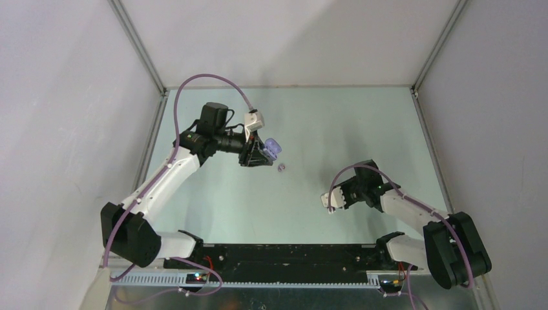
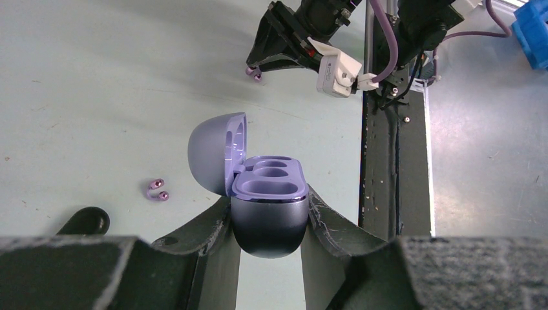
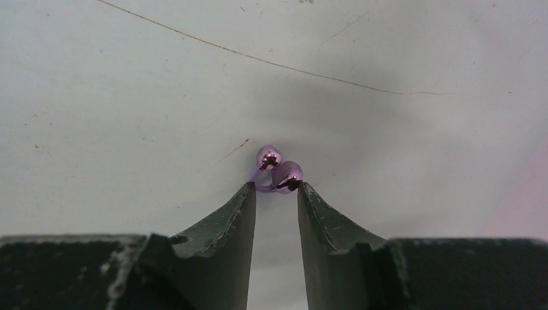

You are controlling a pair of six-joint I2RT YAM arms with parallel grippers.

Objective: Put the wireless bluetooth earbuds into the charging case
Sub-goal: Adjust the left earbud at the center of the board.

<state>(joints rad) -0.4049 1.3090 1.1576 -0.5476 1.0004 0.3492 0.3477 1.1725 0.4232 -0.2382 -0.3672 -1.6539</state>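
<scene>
Charging case [image 2: 268, 223] open, wells [image 2: 274, 174] empty, in left tool [image 2: 268, 200]

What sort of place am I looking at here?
Probably a robotics lab test cell: a left arm and right arm bolted to a pale green table, white panels boxing it in.

left jaws hide sides of charging case [image 2: 269, 216].
</scene>
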